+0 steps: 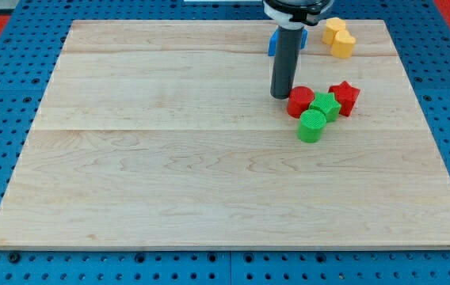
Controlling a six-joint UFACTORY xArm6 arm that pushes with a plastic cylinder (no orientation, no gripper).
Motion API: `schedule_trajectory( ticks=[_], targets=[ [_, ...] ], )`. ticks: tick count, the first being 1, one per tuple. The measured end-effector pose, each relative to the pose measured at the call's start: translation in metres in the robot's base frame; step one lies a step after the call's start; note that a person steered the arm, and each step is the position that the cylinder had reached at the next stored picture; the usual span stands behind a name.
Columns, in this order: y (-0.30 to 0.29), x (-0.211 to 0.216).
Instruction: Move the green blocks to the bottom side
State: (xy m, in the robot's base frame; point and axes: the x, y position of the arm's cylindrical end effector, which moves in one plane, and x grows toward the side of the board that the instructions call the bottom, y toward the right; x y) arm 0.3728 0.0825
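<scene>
A green round block lies right of the board's middle. A green star block sits just above and right of it, touching it. A red round block sits left of the green star, and a red star block sits to its right. My tip rests on the board just left of the red round block, very close to it or touching it. It is up and to the left of both green blocks.
A blue block lies near the view's top, partly hidden behind the rod. Two yellow blocks lie at the top right. The wooden board rests on a blue pegboard surface.
</scene>
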Motion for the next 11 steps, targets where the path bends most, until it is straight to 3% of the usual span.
schedule_trajectory(
  ticks=[4, 5, 6, 7, 8, 10, 11],
  targets=[
    [-0.02, -0.001],
    [-0.03, -0.02],
    [0.004, -0.04],
    [0.037, -0.034],
    [0.064, -0.006],
    [0.051, 0.058],
    [0.058, 0.069]
  ],
)
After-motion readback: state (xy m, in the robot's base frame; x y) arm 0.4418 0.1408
